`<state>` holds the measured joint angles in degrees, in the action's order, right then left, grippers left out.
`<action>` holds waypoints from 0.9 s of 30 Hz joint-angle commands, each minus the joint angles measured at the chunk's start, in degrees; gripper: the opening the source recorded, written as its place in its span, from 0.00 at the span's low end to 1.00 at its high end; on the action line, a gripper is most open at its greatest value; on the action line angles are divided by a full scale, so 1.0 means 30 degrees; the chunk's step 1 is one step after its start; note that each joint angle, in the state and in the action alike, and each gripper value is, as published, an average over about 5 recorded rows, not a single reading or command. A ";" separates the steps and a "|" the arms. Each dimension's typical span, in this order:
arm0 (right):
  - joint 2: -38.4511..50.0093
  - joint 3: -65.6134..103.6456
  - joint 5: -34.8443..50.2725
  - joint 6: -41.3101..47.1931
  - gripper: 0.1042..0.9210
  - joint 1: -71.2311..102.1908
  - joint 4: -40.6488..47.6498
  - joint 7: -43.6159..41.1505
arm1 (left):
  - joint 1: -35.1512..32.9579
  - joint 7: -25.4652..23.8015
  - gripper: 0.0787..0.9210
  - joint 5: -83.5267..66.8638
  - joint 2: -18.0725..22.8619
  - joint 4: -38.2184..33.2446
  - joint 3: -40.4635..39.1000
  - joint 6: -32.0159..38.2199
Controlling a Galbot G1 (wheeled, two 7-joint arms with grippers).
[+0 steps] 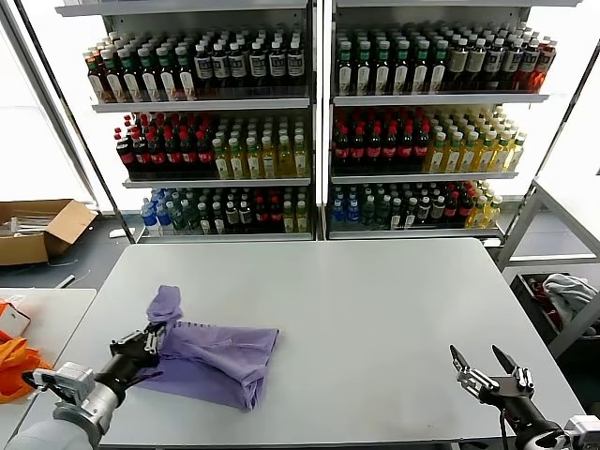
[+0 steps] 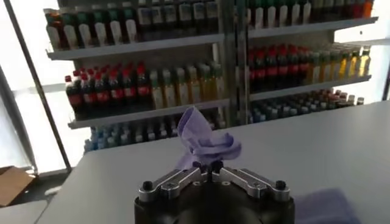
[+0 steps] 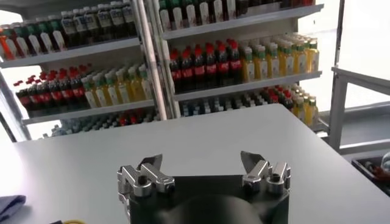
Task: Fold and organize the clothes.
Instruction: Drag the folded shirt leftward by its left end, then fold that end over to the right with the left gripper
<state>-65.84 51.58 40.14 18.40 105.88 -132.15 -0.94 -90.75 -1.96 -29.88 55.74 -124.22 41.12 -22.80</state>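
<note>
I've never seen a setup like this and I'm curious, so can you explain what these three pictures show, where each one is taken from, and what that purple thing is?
This is a two-armed robot standing at a pale grey table, with shelves of bottled drinks behind it. The big picture looks down from a camera on its head; the other two come from cameras on its wrists. On the table lies a crumpled lavender soft-fabric T-shirt. The left pincer is shut on a bunched edge of that shirt, which the left wrist view shows sticking up from the fingertips. The right pincer hangs open and empty over the table's near right corner. At the far left edge sits an orange cloth on a side table.
</note>
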 commanded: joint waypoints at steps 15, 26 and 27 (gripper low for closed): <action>-0.1031 -0.0616 -0.0518 -0.0114 0.88 0.0569 0.0112 -0.0186 | 0.1967 0.2912 0.34 0.1608 0.2430 0.0774 -0.8225 -0.0112; -0.0913 -0.1015 -0.0602 -0.0061 0.88 0.0224 0.0253 -0.0177 | 0.0990 0.2469 0.71 -0.2172 0.0629 -0.2092 -0.0322 -0.2946; -0.0901 -0.1111 -0.0645 -0.0075 0.88 0.0241 0.0261 -0.0182 | 0.0966 0.2266 0.75 -0.2354 0.0421 -0.1532 0.0482 -0.3191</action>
<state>-68.47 49.05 38.52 18.18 106.77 -131.53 -1.48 -87.31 4.19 -27.67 60.33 -126.35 24.10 -24.92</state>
